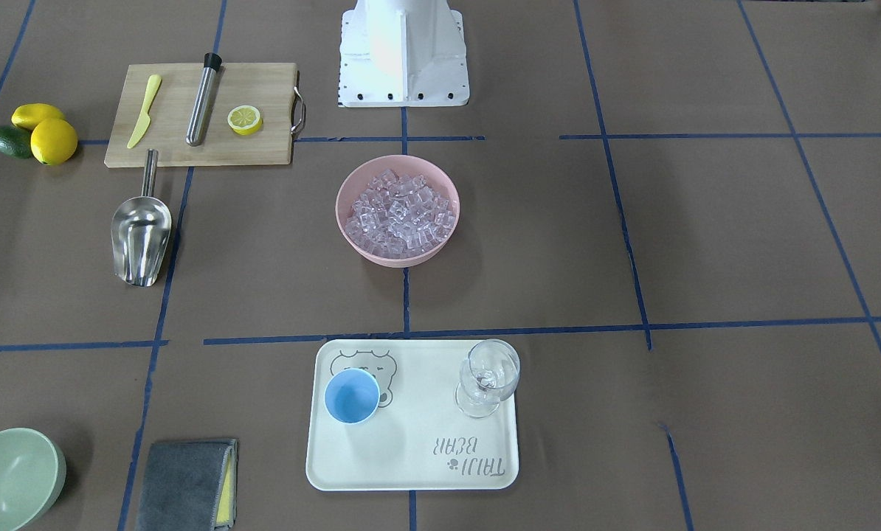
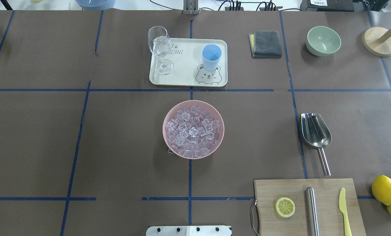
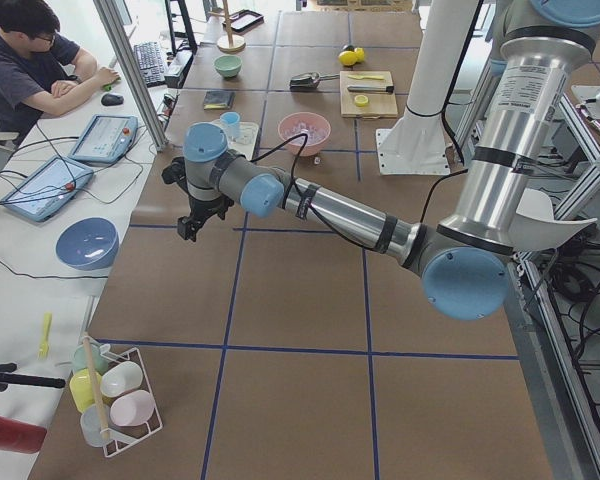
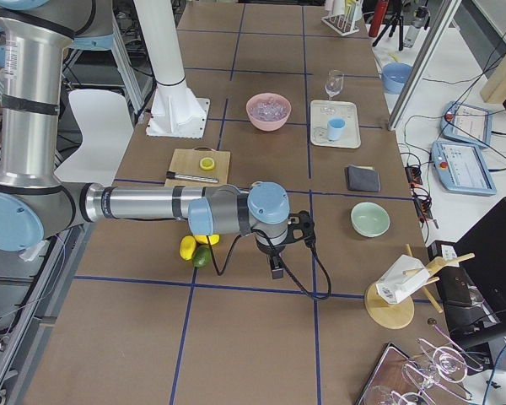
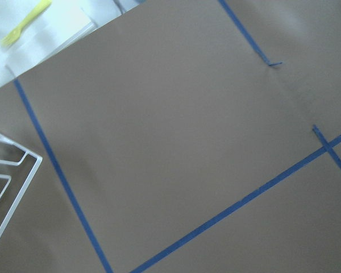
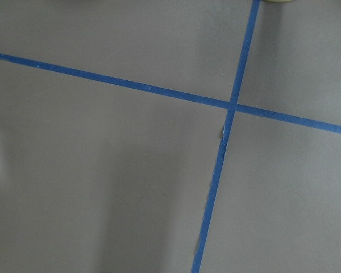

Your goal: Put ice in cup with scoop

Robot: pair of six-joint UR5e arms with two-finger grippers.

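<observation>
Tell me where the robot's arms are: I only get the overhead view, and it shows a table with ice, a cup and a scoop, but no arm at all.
Observer: Both are out at the table's ends. A side view shows the left arm stretched over brown paper, with the left gripper hanging above it.
Operator: And the other one?
Observer: The right arm reaches out at the opposite end. The right gripper points down just past the lemons.
Operator: Is either holding anything?
Observer: The right wrist camera shows only paper and blue tape below it. Both grippers are wide open.
</observation>
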